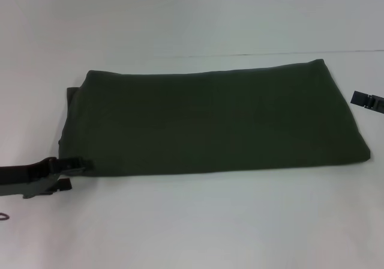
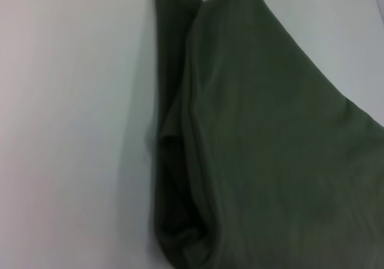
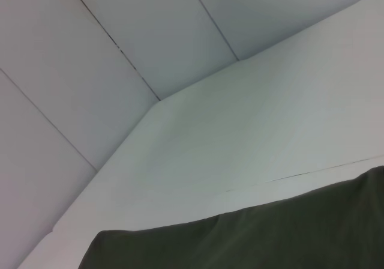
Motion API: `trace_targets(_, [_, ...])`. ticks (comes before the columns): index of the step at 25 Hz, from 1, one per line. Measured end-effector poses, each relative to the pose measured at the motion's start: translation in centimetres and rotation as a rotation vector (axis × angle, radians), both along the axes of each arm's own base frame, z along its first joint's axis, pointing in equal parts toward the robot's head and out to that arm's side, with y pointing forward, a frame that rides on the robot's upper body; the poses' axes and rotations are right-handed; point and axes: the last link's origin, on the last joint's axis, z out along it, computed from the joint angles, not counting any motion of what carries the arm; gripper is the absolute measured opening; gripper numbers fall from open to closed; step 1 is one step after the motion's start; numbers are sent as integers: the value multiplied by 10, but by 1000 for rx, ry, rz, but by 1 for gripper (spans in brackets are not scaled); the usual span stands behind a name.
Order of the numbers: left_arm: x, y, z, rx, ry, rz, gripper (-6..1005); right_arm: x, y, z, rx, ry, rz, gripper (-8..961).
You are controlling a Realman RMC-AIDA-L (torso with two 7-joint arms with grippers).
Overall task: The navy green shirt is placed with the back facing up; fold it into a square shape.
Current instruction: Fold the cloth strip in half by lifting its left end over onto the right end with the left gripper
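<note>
The left gripper [image 1: 77, 174] has its jaws wide open, one finger above the other, right at the near left corner of the navy green shirt [image 1: 216, 122]. The top finger touches the edge of the cloth there. I cannot tell if any cloth sits between the fingers. The black arm behind this gripper lies low over the white table [image 1: 198, 227] and comes in from the left side.

From those jaws, the shirt spreads away to the right and toward the back. It lies flat on the table as a wide, folded shape with more than one layer. Its left end, just behind the left gripper, shows a small extra flap that sticks out past the top layer. In the left wrist view the shirt [image 2: 270, 161] shows soft folds and a rolled edge next to the bare table [image 2: 66, 131].

Far to the right, the right gripper [image 1: 366, 100] hangs just past the right end of the shirt, close to the far right corner, and does not touch it. Only its black tip shows, so I cannot tell how its jaws stand. In the right wrist view the shirt [image 3: 258, 239] fills the low part, with the table [image 3: 252, 137] behind it and a white wall [image 3: 120, 29] past that.
</note>
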Motion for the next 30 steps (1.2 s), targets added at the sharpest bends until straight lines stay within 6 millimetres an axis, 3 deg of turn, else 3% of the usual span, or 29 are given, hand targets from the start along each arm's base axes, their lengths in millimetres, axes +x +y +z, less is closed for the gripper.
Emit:
trace_targets(7, [5, 7, -9, -10, -7, -3, 888, 0, 0, 0, 0, 1, 0, 923])
trace_targets(30, [1, 15, -6, 11, 50, 6, 887, 0, -1, 1, 8, 13, -2, 921])
